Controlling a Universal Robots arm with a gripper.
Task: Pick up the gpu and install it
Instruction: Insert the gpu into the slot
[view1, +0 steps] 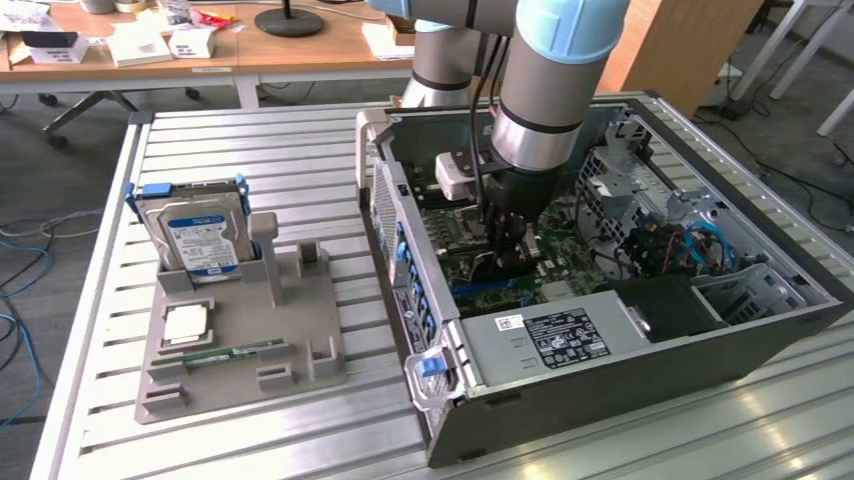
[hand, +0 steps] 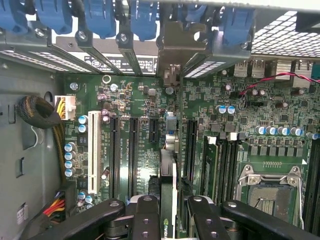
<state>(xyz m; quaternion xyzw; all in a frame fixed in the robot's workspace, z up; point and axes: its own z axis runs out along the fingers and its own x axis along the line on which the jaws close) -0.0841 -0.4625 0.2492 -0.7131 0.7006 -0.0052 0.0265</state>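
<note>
As the pincer clasps it, the gpu stands over the motherboard.

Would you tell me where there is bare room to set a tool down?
The slatted metal table is bare beyond the grey plastic parts holder, toward the wooden desks, and along its near edge. The open black computer case is crowded: the hand holds the dark flat gpu card over the green motherboard.
</note>
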